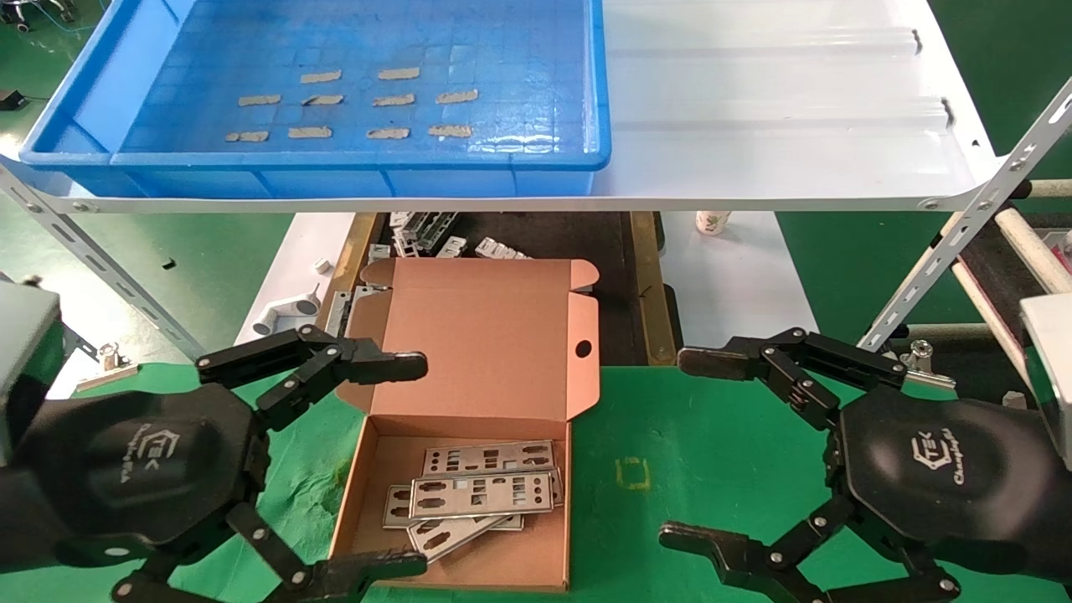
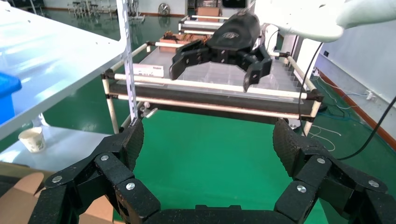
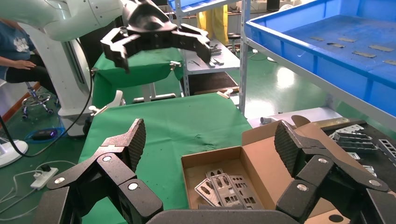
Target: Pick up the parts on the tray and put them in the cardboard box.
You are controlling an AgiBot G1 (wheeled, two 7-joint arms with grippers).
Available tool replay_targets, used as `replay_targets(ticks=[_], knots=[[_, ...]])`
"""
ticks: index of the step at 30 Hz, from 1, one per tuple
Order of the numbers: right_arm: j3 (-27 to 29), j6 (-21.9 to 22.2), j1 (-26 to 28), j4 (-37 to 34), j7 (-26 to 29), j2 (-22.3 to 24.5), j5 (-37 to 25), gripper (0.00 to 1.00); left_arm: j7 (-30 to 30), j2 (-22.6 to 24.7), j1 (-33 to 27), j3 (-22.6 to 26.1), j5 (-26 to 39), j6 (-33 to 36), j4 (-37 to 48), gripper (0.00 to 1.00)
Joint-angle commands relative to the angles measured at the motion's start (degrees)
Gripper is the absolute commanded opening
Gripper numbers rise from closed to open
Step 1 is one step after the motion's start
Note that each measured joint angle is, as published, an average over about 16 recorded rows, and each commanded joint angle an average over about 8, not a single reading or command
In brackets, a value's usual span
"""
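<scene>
The blue tray [image 1: 335,159] sits on the white shelf at the back left; only tan tape strips lie on its floor, no parts. The cardboard box [image 1: 494,335] stands open on the green cloth, its lid tilted back. A small overlapping pile of silvery parts [image 1: 481,494] lies in it, also seen in the right wrist view [image 3: 224,186]. My left gripper [image 1: 414,465] hangs open over the box's left side, empty [image 2: 208,135]. My right gripper [image 1: 682,448] is open and empty over the cloth right of the box [image 3: 210,130].
The white shelf [image 1: 796,126] overhangs the far half of the workspace, with slanted struts at both sides. Under it lie white bracket pieces [image 1: 435,234], a pipe fitting [image 1: 280,314] and a paper cup [image 1: 712,222]. A roller rack [image 1: 1005,251] stands at the right.
</scene>
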Motion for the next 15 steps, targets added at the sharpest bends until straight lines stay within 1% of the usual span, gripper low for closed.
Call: replay_targets(ticks=[1, 15], knots=[[0.0, 0.0, 0.0, 0.0, 0.0, 0.0, 0.0, 1.0, -0.6, -0.5, 0.6, -0.7, -0.6, 0.1, -0.9, 1.0], [0.0, 0.0, 0.0, 0.0, 0.0, 0.0, 0.0, 1.0, -0.3, -0.3, 0.3, -0.4, -0.4, 0.1, -0.5, 1.0]])
